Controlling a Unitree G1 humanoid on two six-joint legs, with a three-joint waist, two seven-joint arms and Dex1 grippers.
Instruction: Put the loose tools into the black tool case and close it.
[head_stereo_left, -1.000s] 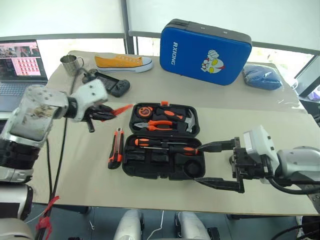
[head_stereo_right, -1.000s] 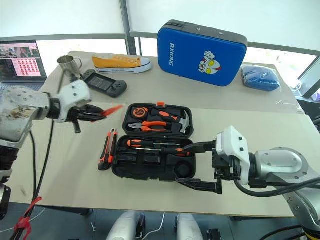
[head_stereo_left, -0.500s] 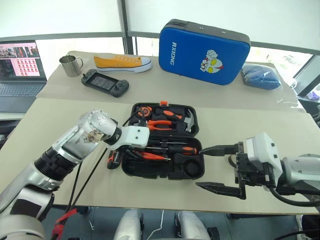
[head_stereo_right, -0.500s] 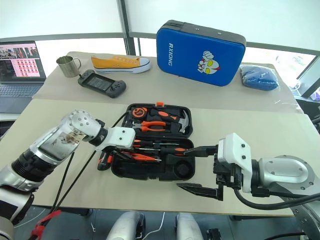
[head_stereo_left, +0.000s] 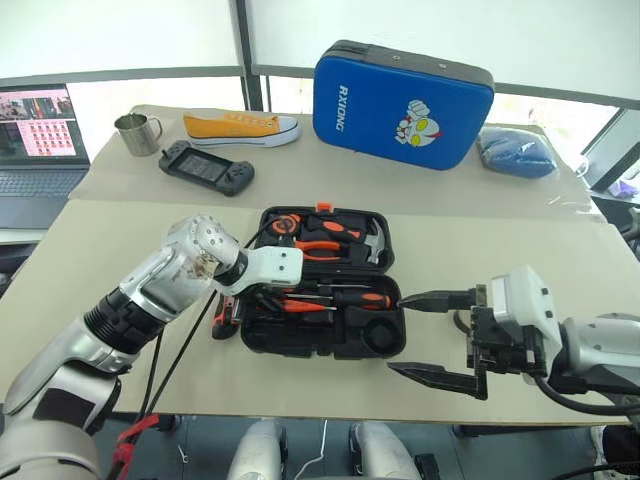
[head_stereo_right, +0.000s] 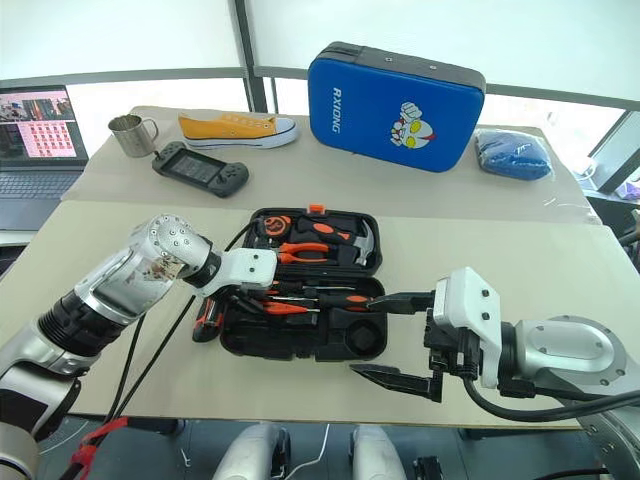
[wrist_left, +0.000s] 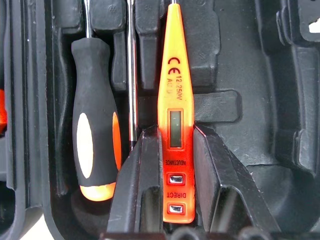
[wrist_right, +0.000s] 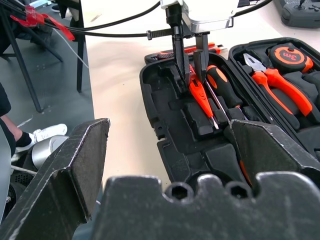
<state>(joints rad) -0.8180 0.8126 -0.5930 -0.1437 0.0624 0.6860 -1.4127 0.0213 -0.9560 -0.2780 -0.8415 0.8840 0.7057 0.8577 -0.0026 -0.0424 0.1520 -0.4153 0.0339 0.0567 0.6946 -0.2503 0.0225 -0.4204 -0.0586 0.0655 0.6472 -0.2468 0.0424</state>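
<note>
The black tool case (head_stereo_left: 330, 342) lies open mid-table, with pliers, a hammer and a tape measure in its far half. My left gripper (head_stereo_left: 266, 298) reaches down into the near half, shut on the slim orange pen-like tool (wrist_left: 172, 75), which lies low over the moulded slots. Beside it in the case sit two screwdrivers; one orange-and-black handle (wrist_left: 95, 145) is right next to my fingers (wrist_left: 145, 165). The utility knife (head_stereo_right: 203, 318) lies on the table at the case's left edge, partly hidden by my left arm. My right gripper (head_stereo_left: 400, 333) hangs open at the case's right end.
A blue cartoon-printed case (head_stereo_left: 400, 95) stands at the back. A yellow shoe (head_stereo_left: 240, 125), game controller (head_stereo_left: 205, 168), metal cup (head_stereo_left: 135, 132) and laptop (head_stereo_left: 35, 140) sit at the back left, a blue cloth (head_stereo_left: 515, 152) at the back right. Cables hang from my left arm.
My left gripper has come down and to the right with the orange tool, from above the table left of the case into the case's near half. The right gripper stayed put.
</note>
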